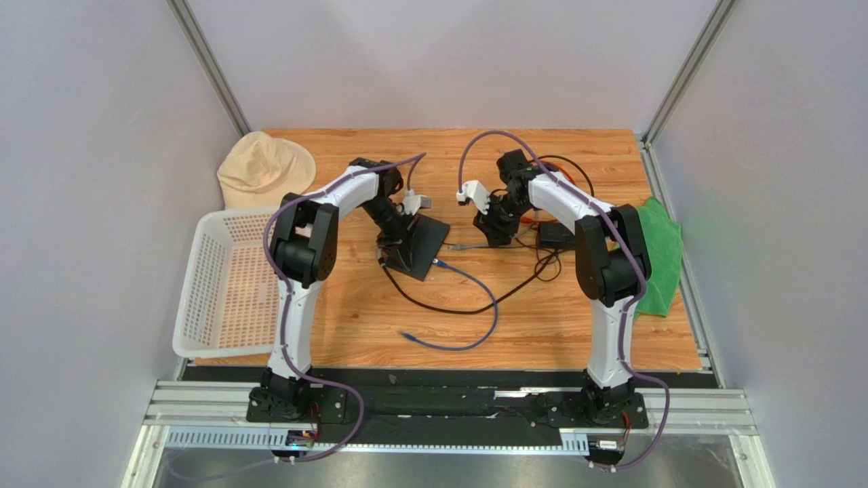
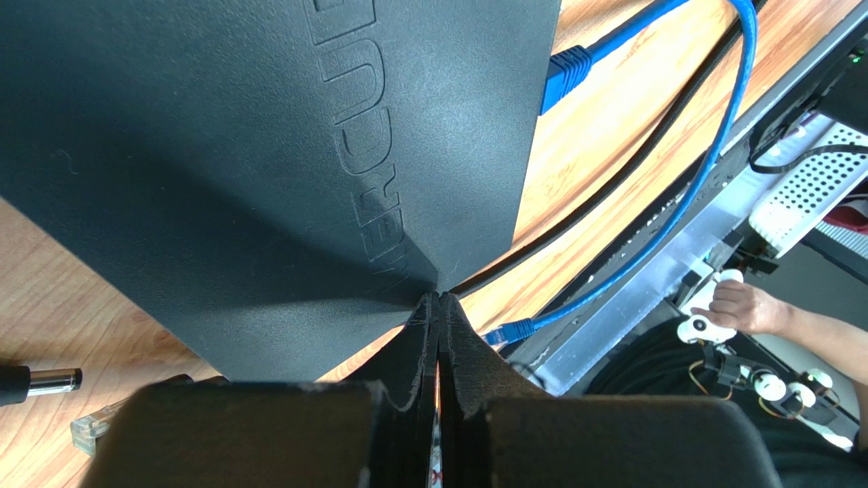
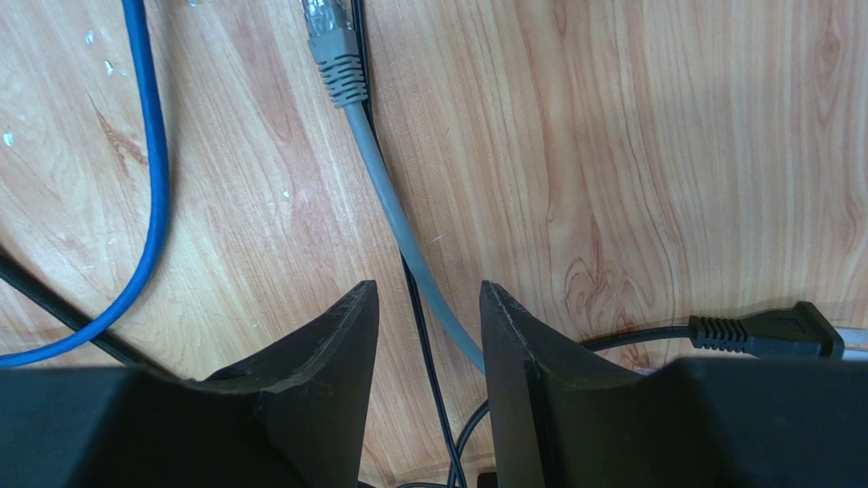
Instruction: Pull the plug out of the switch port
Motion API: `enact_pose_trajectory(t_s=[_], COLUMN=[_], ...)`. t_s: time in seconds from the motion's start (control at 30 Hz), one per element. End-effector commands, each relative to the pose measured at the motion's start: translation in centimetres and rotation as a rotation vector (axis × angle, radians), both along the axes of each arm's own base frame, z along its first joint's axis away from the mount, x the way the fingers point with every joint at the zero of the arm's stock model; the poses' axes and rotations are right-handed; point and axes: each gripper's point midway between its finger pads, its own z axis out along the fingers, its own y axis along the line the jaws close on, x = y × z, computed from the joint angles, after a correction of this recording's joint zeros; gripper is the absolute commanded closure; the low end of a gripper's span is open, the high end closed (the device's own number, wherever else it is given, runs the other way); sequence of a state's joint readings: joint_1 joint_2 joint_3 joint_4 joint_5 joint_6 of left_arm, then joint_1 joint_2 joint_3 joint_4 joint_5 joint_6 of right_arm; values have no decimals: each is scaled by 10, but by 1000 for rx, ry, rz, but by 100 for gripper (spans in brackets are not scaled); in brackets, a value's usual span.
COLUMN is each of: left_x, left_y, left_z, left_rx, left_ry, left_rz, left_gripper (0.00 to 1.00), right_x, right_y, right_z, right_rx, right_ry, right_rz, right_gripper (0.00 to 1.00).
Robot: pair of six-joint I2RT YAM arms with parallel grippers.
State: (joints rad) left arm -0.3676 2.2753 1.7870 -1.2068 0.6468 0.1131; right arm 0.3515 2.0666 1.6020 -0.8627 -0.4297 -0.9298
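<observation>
Plug meets black box edge beyond shut left claw; right claw half-open.

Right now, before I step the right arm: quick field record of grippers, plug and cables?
left gripper: shut, tips at a corner of the black switch box
right gripper: open, straddling a grey cable on the table
plug: blue, appears seated in the box's edge; port itself hidden
blue cable: other end loose on the table
task: not done
</observation>
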Motion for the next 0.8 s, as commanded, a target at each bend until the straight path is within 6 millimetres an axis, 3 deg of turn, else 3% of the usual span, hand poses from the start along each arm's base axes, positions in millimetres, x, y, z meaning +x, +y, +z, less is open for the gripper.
enact_pose_trajectory(t_s=[0.0,0.2,0.4,0.63,0.73,0.77], left_x=[22,22,22,22,22,22], left_y=[8,8,8,9,8,8], left_z=[-41,-42,-41,-42,-42,-42], left_rx=[82,84,83,88,88,86], left_ry=[-114,-114,-113,-109,-109,-110], left_rz=[-59,-58,-58,-55,-55,-54], left_gripper=[99,99,99,99,99,99], right_x=[14,17,24,58,95,113], right_y=[2,0,-1,-6,-18,-21], right_z=[-2,-7,12,73,108,132], right_rx=[-27,-48,-46,45,84,112], right_ry=[-43,-39,-83,-215,-327,-398], right_rz=[17,23,23,-67,-172,-201], right_gripper=[56,69,84,96,100,100])
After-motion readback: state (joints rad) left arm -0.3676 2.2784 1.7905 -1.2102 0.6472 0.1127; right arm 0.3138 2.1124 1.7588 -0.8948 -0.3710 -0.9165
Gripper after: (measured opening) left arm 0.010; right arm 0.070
